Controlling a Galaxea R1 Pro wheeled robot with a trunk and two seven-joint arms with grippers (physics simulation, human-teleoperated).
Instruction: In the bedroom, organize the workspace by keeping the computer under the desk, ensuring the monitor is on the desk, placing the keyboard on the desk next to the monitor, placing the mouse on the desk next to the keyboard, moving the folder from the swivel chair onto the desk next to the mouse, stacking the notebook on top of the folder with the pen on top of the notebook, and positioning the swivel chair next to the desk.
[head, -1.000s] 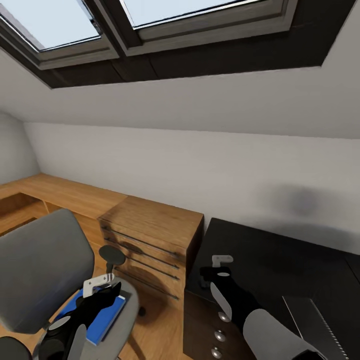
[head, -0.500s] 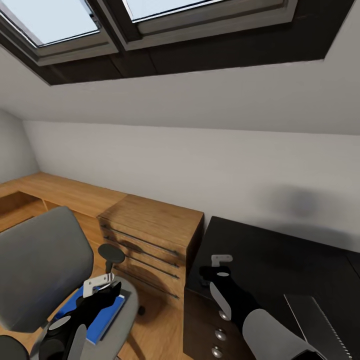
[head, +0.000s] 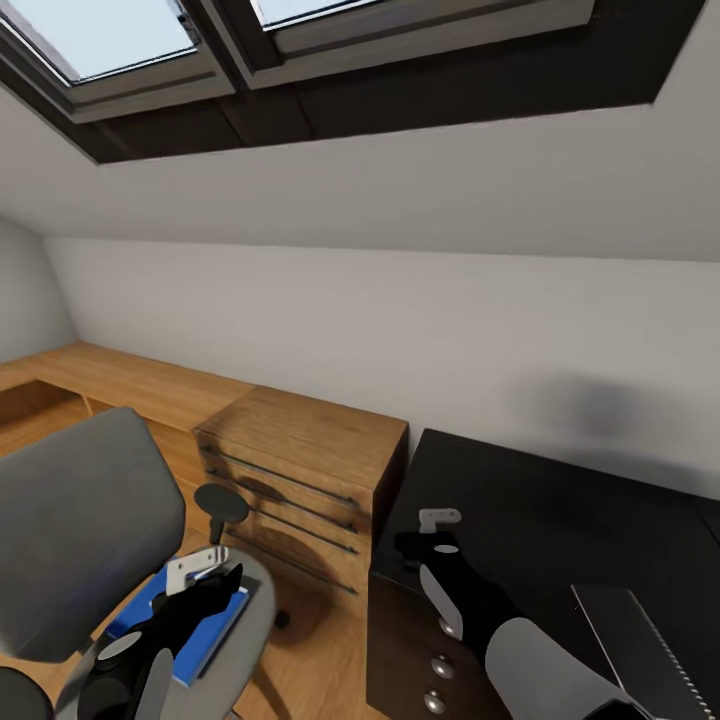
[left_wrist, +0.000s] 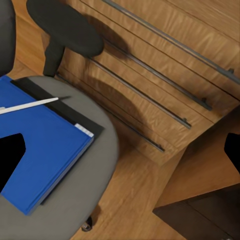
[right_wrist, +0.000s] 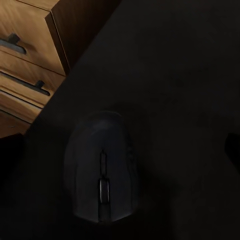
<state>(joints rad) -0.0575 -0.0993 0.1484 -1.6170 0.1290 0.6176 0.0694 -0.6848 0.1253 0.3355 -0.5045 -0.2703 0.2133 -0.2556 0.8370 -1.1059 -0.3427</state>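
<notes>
Surface (head: 560, 520): glossy black top at the right of the head view, with a black drawer unit and round silver knobs (head: 441, 667) below its near corner.

Light-wood cabinet (head: 300, 470): drawers with long dark bar handles, standing just left of the surface against the white wall.

Swivel chair (head: 80, 530): grey upholstery, black armrest pad (left_wrist: 65, 22), beside the cabinet, apart from the surface.

Folder (left_wrist: 42, 160): bright blue, lying flat on the chair seat with a dark shadow (left_wrist: 75, 112) that showed along one edge.

Pen (left_wrist: 30, 105): thin white stick resting on the folder.

Mouse (right_wrist: 102, 167): black, lying on the surface near its cabinet-side edge.

Left gripper (head: 210, 575): above the folder on the seat, jaws spread, holding nothing.

Right gripper (head: 425, 540): over the mouse, fingers apart at either side, not touching it.
</notes>
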